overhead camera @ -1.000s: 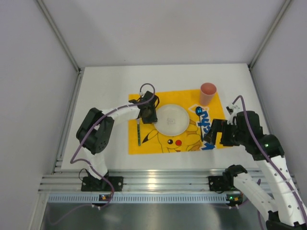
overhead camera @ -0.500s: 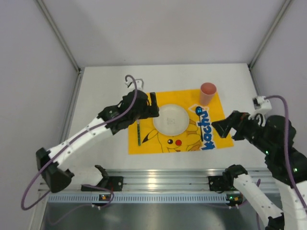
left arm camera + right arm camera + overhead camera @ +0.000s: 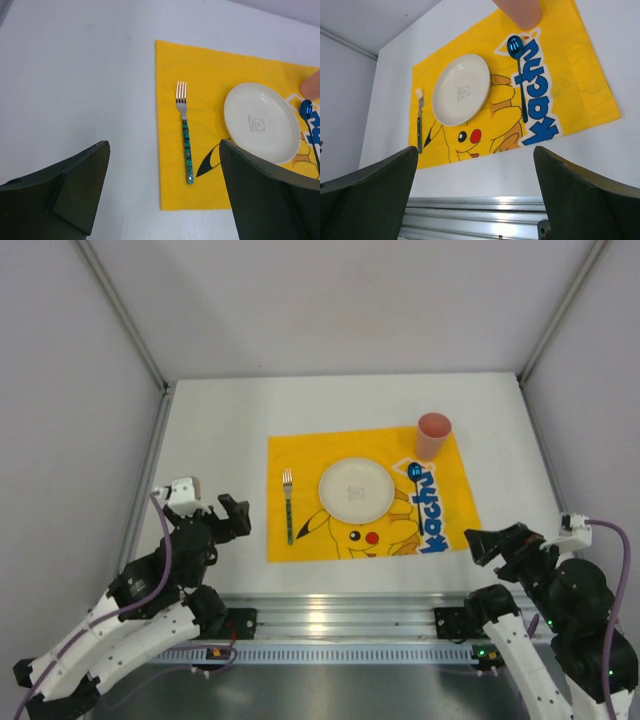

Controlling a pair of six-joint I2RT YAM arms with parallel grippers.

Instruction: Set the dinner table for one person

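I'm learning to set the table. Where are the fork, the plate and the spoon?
fork [image 3: 184,132], left wrist view, on its handle.
plate [image 3: 356,489], top view, on its centre.
spoon [image 3: 520,82], right wrist view, on its handle.

The dinner table [image 3: 220,430] is coloured white. The mat [image 3: 300,455] is coloured yellow, with blue letters printed at 3 o'clock of the cream plate [image 3: 356,489]. The fork [image 3: 288,506] is patterned green, the spoon [image 3: 519,75] blue, the cup [image 3: 433,435] pink.

The only writing I can make out is on the yellow mat [image 3: 585,75]: big blue letters [image 3: 542,125] with a white edge spell "kachu", running from near to far along its right part. The blue spoon [image 3: 514,46] lies over the far letters. The plate [image 3: 461,90] carries a faint small mark at its middle, too small to read.
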